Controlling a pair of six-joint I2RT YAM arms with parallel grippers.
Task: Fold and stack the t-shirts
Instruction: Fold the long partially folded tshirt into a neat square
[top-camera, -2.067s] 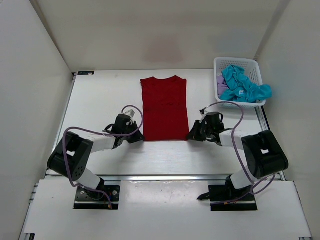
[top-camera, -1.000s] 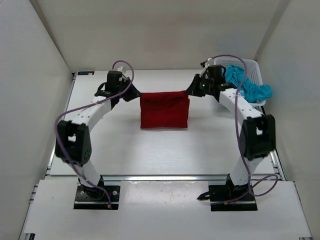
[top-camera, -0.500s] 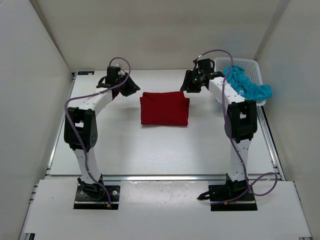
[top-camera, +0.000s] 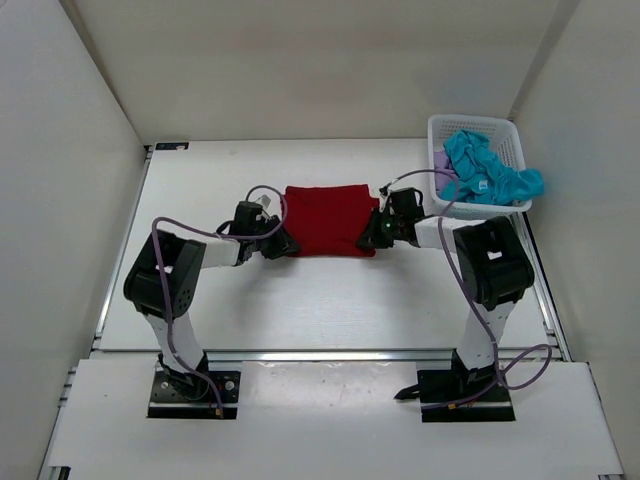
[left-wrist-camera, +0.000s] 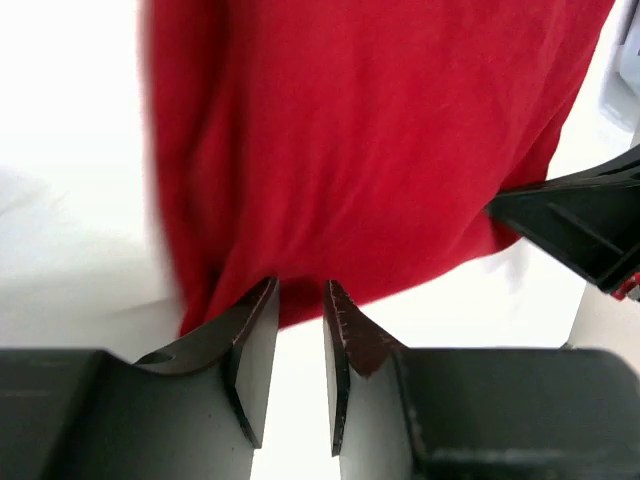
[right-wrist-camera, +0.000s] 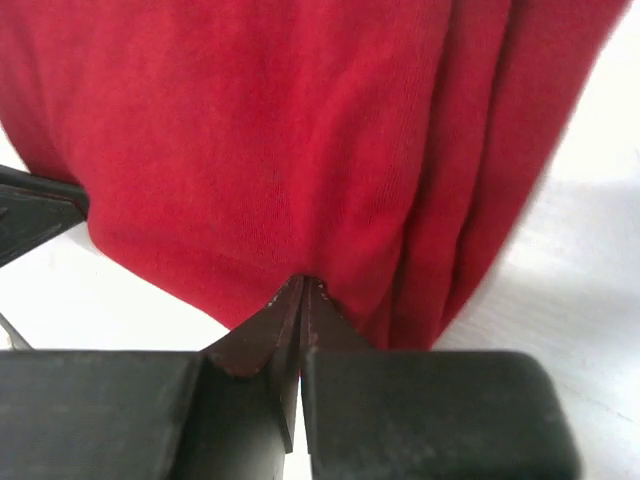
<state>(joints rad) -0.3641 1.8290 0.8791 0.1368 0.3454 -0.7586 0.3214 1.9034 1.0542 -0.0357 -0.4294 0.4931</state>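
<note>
The dark red t-shirt lies folded in a rectangle mid-table. My left gripper sits low at its near left corner. In the left wrist view that gripper is open, a narrow gap between the jaws, its tips at the red hem with bare table showing between them. My right gripper is at the near right corner. In the right wrist view it is shut, tips pinched into the red cloth's edge. The teal t-shirt and the lavender t-shirt are crumpled in the basket.
A white lattice basket stands at the far right corner, and the teal cloth spills over its right rim. White walls enclose the table on three sides. Both arm bases are bolted at the near edge.
The red shirt was folded in half away from me and let go. Both grippers then came back from its far edge to its near corners; the right one has shut, the left is part open.
</note>
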